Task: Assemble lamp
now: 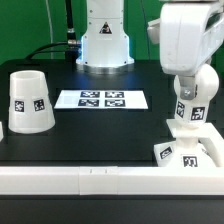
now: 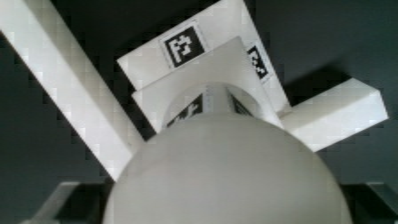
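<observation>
gripper (image 1: 190, 88) fingers clamped on tagged bulb (image 1: 193, 112) over base (image 1: 190, 152), to the exterior view's right of the marker board (image 1: 101, 99); shade (image 1: 30, 100) to its left, bearing square tags.

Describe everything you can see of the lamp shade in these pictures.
The shade is a white, plastic-looking tapered cup, seen only in the exterior view. It stands upright on the black table, narrow end up, wide end down, at that view's left. Black-and-white square tags sit on its side. Nothing but the table touches it; the marker board lies apart beside it.
</observation>
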Tool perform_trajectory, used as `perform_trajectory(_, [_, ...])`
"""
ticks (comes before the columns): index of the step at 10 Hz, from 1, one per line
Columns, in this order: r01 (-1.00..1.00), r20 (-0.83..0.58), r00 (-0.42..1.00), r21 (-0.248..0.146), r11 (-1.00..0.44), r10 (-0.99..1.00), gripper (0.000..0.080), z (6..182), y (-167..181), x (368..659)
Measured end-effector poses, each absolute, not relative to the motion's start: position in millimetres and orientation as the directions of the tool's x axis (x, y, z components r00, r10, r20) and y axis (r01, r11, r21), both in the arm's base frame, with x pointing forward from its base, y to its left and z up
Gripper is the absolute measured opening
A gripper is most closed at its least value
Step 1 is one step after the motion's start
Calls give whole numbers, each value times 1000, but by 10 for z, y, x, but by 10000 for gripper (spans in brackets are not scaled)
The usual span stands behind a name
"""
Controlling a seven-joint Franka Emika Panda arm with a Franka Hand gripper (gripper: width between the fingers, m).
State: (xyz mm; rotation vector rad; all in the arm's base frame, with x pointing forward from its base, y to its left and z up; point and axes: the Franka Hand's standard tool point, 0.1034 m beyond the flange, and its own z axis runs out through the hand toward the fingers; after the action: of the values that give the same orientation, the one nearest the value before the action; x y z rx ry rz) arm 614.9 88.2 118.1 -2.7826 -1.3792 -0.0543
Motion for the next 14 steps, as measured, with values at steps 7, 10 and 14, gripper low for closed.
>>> perform_trajectory(7, [207, 28, 978, -73, -976, 206, 577, 1180, 870, 6151])
perform_trajectory(10, [35, 16, 999, -78, -996, 34, 577, 1180, 861, 6152])
perform_trajectory(14, [-366, -20, 931, -82, -927, -365, 577, 1168, 855, 6131])
